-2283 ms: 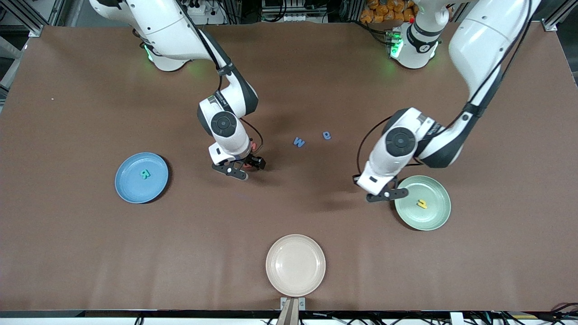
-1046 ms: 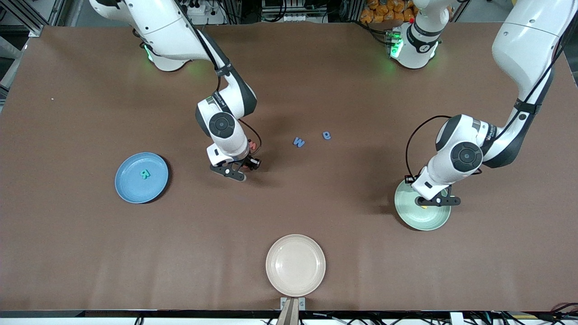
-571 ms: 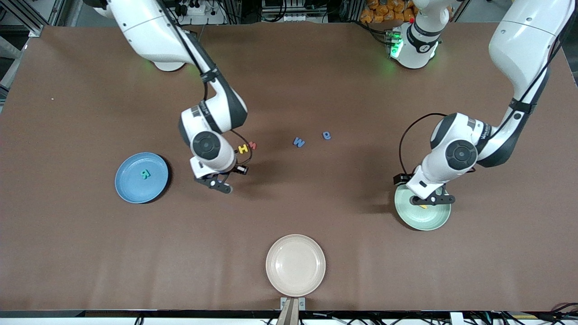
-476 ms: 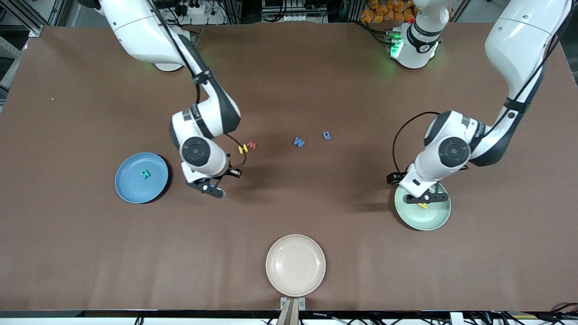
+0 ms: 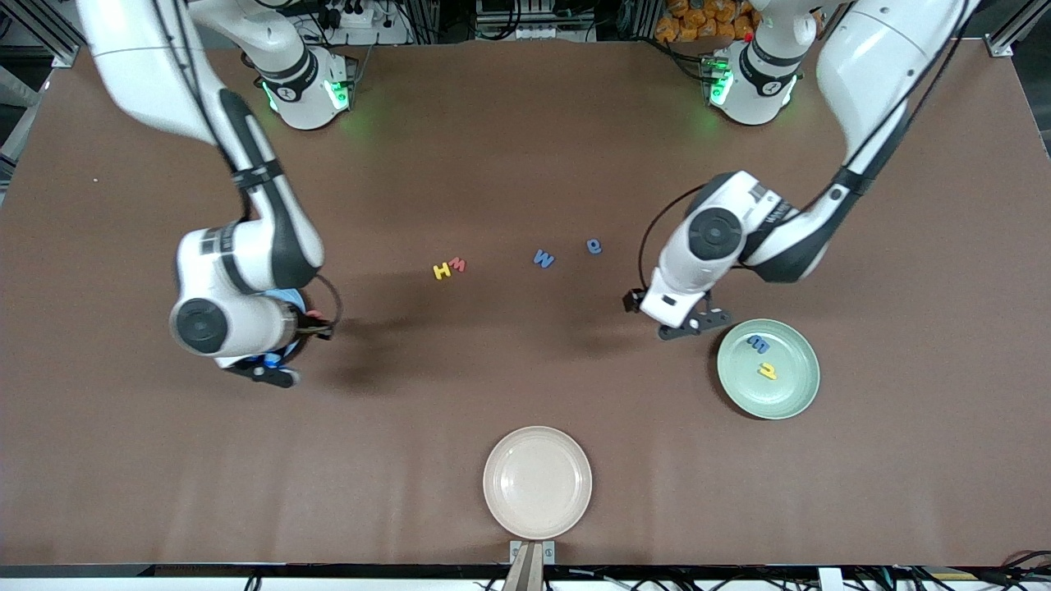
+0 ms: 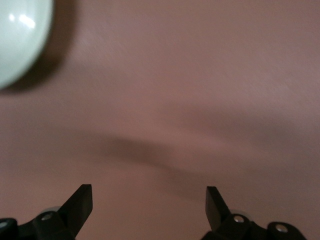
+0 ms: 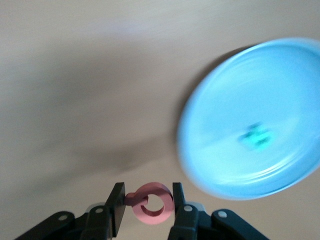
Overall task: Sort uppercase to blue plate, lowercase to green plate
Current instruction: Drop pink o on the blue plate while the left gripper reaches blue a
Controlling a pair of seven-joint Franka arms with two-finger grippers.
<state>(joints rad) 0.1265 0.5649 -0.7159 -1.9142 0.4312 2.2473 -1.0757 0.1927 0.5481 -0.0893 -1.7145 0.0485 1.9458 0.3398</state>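
In the front view, the brown table (image 5: 525, 148) carries loose foam letters near its middle: a yellow H (image 5: 442, 271) touching a red w (image 5: 457, 264), and, toward the left arm's end, a blue M (image 5: 543, 258) and a blue a (image 5: 594, 245), slightly apart from each other. The green plate (image 5: 795, 396) lies toward the left arm's end and holds a blue m (image 5: 759, 344) and a yellow letter (image 5: 767, 370). The blue plate (image 5: 291, 298) lies toward the right arm's end and is almost wholly covered by the right arm's wrist. A cream plate (image 5: 537, 482) lies at the table edge nearest the camera. Green lights glow on both arm bases, and cables and aluminium framing run along the table's edge by the bases. Small printed lettering on the arm links cannot be read. The left gripper (image 5: 688, 322) hangs over bare table just beside the green plate. In the left wrist view, the left gripper (image 6: 149, 200) has its fingers spread wide with nothing between them, above bare brown surface; a slice of the green plate (image 6: 20, 40) shows at one corner. In the right wrist view, the right gripper (image 7: 146, 200) is clamped on a red Q (image 7: 152, 203), with the blue plate (image 7: 220, 125) just beside it, holding a teal letter (image 7: 256, 137) too blurred to read.
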